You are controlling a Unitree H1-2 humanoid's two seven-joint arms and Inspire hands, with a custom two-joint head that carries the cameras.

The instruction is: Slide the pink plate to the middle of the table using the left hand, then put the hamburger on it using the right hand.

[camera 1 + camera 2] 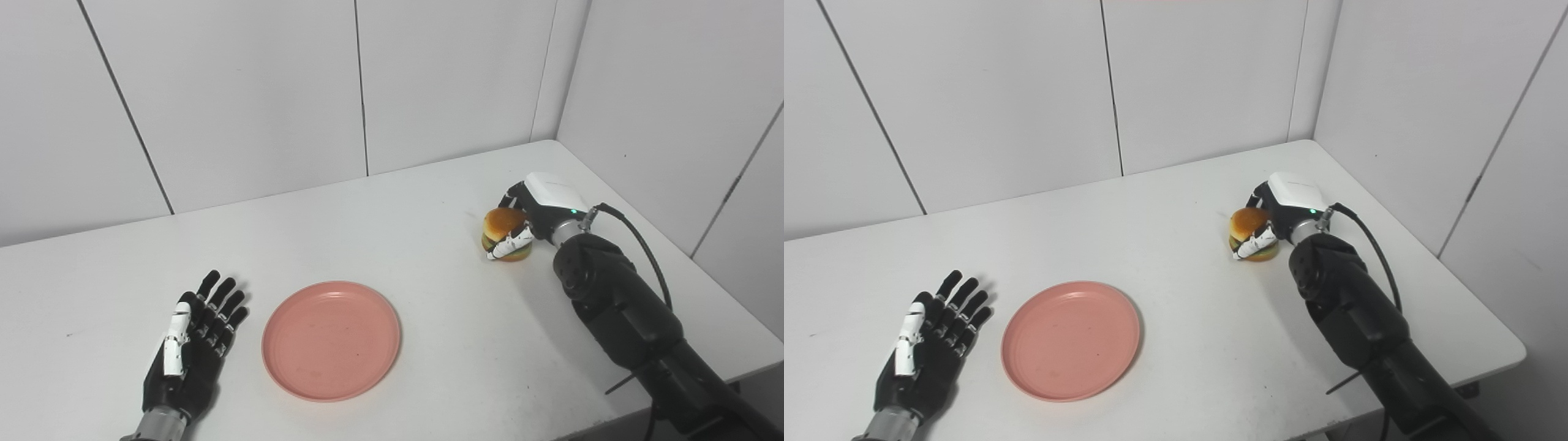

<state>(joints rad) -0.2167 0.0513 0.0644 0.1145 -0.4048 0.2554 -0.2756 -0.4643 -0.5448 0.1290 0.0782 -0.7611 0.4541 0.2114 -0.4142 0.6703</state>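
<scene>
While viewed through the left eye: left robot hand flat on counter, released, fingers spread, grasping nothing. Pink plate just right of it, apart, not touching. Right robot hand clenched around hamburger, thumb across its front.

Through the right eye: hamburger at counter level in right robot hand; contact with surface cannot be told. Pink plate well apart to its left, bare.
</scene>
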